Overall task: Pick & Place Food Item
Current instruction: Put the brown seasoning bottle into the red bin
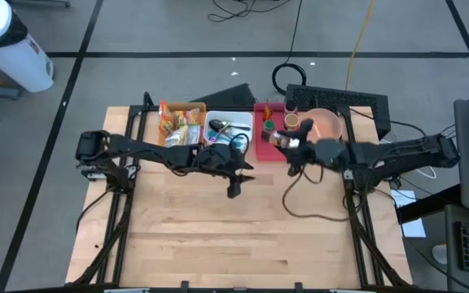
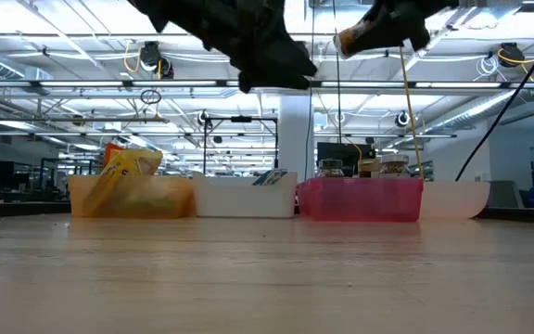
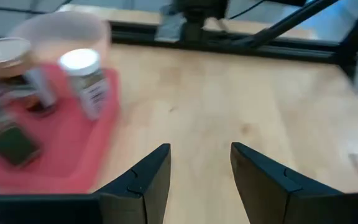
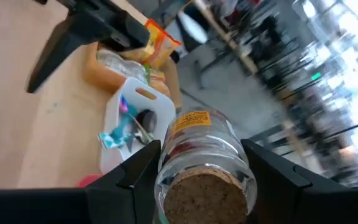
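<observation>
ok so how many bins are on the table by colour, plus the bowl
orange bin: 1
white bin: 1
red bin: 1
pink bowl: 1
total: 4, in a row along the table's far edge; the right pincer holds a cork-stoppered jar in the air above them.

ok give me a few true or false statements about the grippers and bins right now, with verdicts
1. The right gripper holds a cork-stoppered glass jar. True.
2. The left gripper is shut on a snack packet. False: it is open and holds nothing.
3. The red plastic bin sits between the white plastic bin and the pink round bowl. True.
4. The orange plastic bin is empty. False: it holds yellow snack packets.
5. The held jar rests on the wooden table. False: it is lifted off it.
</observation>
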Tool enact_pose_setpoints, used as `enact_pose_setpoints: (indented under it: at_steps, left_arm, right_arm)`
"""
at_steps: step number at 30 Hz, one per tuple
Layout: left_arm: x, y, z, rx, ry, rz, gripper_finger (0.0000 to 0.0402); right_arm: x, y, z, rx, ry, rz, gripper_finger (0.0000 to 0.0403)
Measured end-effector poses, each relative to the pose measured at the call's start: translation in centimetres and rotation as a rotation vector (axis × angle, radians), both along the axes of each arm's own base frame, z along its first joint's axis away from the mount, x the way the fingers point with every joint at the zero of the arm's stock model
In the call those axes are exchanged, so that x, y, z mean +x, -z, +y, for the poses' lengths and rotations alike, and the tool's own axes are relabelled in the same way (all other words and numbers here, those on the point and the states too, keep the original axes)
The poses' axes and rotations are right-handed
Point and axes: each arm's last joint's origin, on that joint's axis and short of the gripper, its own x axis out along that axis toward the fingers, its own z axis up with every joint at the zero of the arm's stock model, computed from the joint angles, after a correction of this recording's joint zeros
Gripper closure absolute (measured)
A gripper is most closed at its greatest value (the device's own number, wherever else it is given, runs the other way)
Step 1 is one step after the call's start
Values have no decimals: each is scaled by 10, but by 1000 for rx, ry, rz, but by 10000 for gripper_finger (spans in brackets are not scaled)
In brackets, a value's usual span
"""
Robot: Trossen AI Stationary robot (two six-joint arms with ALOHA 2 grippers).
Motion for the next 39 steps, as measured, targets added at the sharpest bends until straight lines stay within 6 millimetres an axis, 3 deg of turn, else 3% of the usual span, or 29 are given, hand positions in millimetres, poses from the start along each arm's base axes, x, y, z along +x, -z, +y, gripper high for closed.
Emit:
enact_pose_setpoints:
  at_steps: [5,12,24,34,39]
  left_arm:
    - [-15,-16,2,50,-83,29,229]
    - [-27,-31,2,76,-101,18,229]
    - [-31,-39,1,166,-134,-5,229]
    - [-46,-68,-22,310,-162,-113,229]
    - [-49,-70,-35,336,-115,-116,229]
  right_arm:
    - [0,-23,-38,178,50,-4,219]
    - [13,-26,-88,452,92,85,219]
    - [61,38,-141,703,166,459,219]
    - [67,70,-161,799,200,545,219]
    - [70,86,-163,839,225,613,219]
